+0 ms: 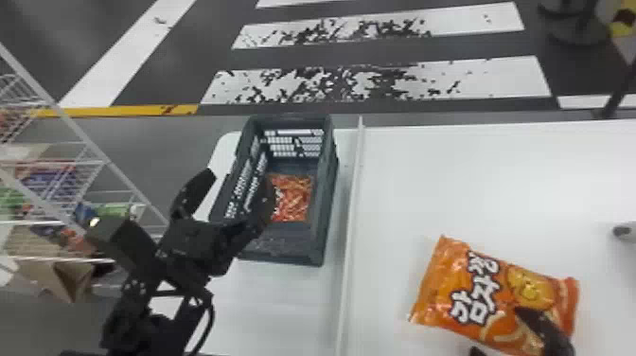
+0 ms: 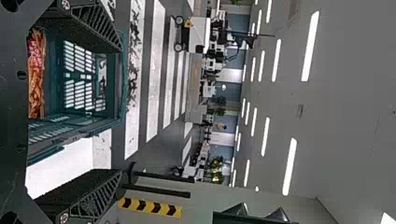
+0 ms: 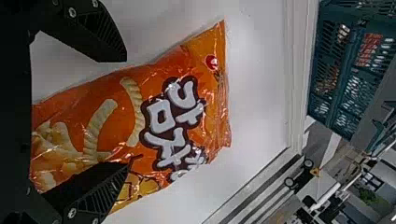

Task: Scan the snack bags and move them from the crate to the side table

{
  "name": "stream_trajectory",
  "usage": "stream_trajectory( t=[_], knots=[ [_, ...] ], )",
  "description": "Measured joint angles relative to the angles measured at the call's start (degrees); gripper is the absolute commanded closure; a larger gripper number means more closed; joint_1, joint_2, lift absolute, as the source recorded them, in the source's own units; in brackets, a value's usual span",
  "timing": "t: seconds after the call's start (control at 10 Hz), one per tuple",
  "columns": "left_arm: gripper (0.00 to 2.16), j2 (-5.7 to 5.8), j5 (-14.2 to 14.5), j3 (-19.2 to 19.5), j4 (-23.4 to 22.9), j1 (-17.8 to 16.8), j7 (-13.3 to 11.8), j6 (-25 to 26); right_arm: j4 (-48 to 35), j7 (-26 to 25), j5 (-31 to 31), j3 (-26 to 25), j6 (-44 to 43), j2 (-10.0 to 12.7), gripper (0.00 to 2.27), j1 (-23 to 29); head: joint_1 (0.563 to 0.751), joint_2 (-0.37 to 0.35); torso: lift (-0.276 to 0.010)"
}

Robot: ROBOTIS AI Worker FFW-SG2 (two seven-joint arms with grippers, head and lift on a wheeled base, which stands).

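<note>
In the head view my left gripper (image 1: 233, 202) is open at the left wall of the dark crate (image 1: 330, 189), one finger reaching over the crate's inside. A red-orange snack bag (image 1: 294, 198) lies on the crate floor. In the left wrist view the left gripper (image 2: 120, 111) has its fingers wide apart, with the bag (image 2: 36, 77) and crate (image 2: 122, 93) partly visible between them. My right gripper (image 1: 511, 342) is open over the near part of an orange snack bag (image 1: 480, 284) lying flat on the white side table (image 1: 449, 180). In the right wrist view, the right gripper (image 3: 127, 112) has one finger overlapping the bag (image 3: 182, 135).
A raised white edge (image 1: 352, 227) runs between the crate's surface and the side table. At the left stands a wire rack (image 1: 80, 161) of packaged goods. A small grey object (image 1: 624, 231) shows at the head view's right edge.
</note>
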Motion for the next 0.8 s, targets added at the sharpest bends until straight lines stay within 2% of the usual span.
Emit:
stream_trajectory(
  t=[0.1, 0.2, 0.3, 0.4, 0.6, 0.8],
  knots=[
    [0.08, 0.05, 0.1, 0.0, 0.1, -0.2, 0.0, 0.8, 0.1, -0.2, 1.0, 1.9, 4.2, 0.0, 0.7, -1.7, 0.695, 0.217, -0.087],
    [0.08, 0.26, 0.2, -0.1, 0.3, -0.6, 0.0, 1.7, 0.0, -0.6, 1.3, 3.4, 9.1, 0.1, 1.55, -3.3, 0.695, 0.201, -0.087],
    [0.08, 0.62, 0.5, -0.1, 0.4, -0.9, 0.0, 2.5, 0.0, -1.3, 1.3, 4.3, 12.0, 0.3, 2.02, -4.3, 0.695, 0.186, -0.087],
    [0.08, 0.92, 0.8, -0.1, 0.4, -1.0, -0.1, 2.9, -0.1, -2.2, 1.2, 4.5, 12.7, 0.4, 2.21, -4.6, 0.695, 0.179, -0.087],
    [0.08, 1.1, 1.0, -0.2, 0.3, -1.4, -0.1, 4.4, -3.0, -3.2, -0.1, 3.7, 13.5, 0.1, 2.24, -4.2, 0.695, 0.177, -0.087],
    [0.08, 1.1, 1.0, -0.5, 0.0, -1.6, -0.1, 5.4, -11.8, -1.5, -7.2, -2.6, 18.1, -0.1, 2.24, -2.6, 0.695, 0.144, -0.087]
  ],
)
